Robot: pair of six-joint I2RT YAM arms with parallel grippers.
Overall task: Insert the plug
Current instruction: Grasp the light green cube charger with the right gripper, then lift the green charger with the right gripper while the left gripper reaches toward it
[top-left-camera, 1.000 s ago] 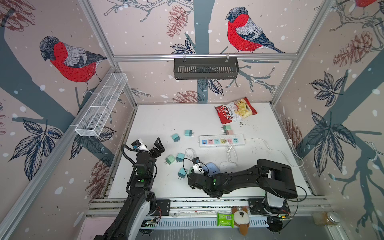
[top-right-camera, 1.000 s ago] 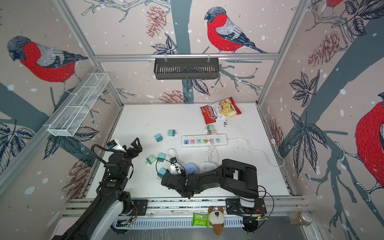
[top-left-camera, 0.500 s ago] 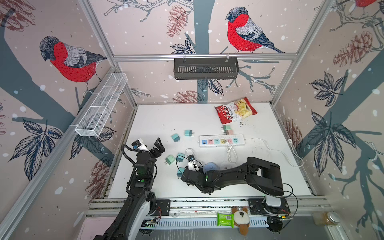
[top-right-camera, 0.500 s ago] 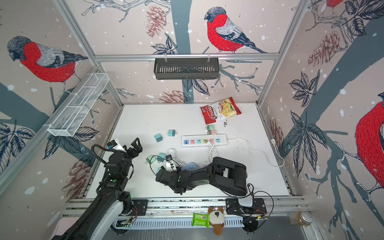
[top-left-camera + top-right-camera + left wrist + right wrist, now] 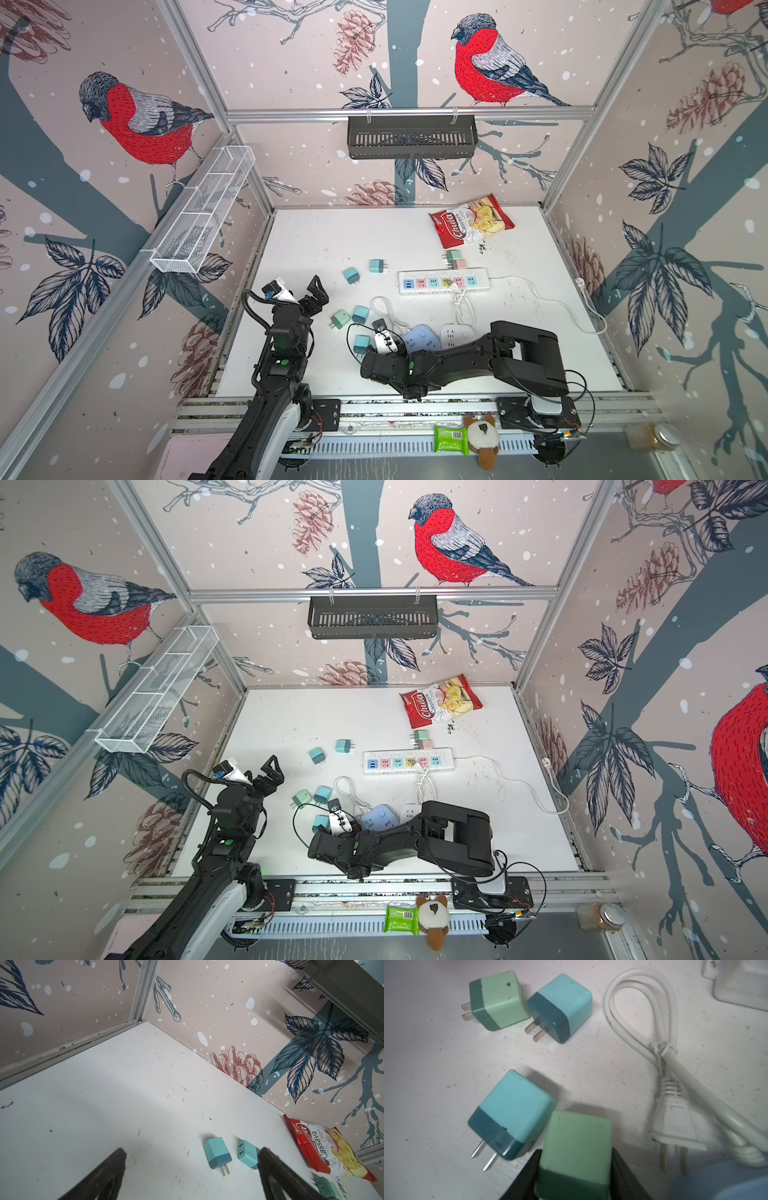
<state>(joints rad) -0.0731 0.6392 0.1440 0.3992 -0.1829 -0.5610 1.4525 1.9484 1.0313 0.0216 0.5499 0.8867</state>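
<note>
The right arm [image 5: 457,361] has swung toward the left of the frame in both top views. Its boxy elbow [image 5: 525,357] sits nearer the centre than a second ago. Its wrist has slid left, ending just beside the loose blue plug [image 5: 360,344] at lower centre. There the right gripper [image 5: 576,1152] has a green plug [image 5: 577,1136] between its fingers.

Probably a robotics lab cell: an aluminium-profile frame [image 5: 291,113] with bullfinch-print wall panels [image 5: 291,50] encloses a white counter [image 5: 332,237]; two robot arms [image 5: 457,361] mount on its front rail [image 5: 415,409].
</note>
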